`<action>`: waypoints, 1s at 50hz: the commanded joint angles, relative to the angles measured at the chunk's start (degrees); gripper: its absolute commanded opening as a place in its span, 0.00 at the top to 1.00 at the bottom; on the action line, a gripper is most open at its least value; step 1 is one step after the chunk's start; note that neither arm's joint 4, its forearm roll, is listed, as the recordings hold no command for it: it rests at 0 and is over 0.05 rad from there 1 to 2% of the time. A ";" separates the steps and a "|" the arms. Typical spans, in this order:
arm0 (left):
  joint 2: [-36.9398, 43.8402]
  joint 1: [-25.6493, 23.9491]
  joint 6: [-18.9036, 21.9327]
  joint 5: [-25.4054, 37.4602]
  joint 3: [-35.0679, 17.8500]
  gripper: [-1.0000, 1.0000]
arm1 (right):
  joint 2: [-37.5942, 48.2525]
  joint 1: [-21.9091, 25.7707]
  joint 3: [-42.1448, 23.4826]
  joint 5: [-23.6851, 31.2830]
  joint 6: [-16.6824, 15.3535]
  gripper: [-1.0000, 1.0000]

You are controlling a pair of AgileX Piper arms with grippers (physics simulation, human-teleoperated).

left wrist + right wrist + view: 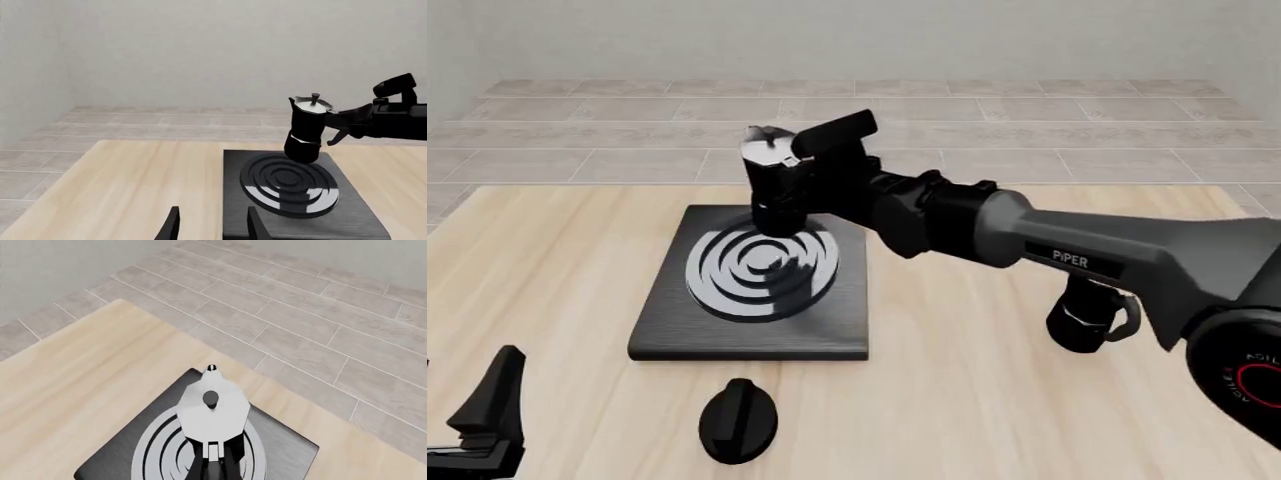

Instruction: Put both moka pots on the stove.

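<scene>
One moka pot [774,185] [307,130] hangs slightly tilted over the far part of the stove [827,325] [353,210], low above the ring burner [761,270]. My right gripper [814,185] [339,125] is shut on the pot's side handle. The right wrist view looks straight down on the silver lid [212,412] and the stove [113,460]. The second moka pot [1088,322] stands on the table at the right, partly hidden behind my right arm. My left gripper [487,420] [212,227] stays open and holds nothing, at the near left corner, well short of the stove.
A black teardrop-shaped knob [738,422] lies on the table just in front of the stove's near edge. The right arm [1068,250] stretches across the table from the right. Tiled floor lies beyond the table's far edge [1028,186].
</scene>
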 commanded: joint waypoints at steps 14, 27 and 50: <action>-0.01 0.45 -0.30 0.04 0.00 0.00 | 5.48 0.37 -7.67 -1.09 -0.96 1.00; 0.03 0.42 -0.25 0.18 0.05 0.00 | 7.79 -0.02 -9.11 -1.38 -1.87 1.00; 0.03 0.50 -0.37 0.25 0.00 0.00 | 9.73 -0.09 -8.53 -3.95 -1.98 1.00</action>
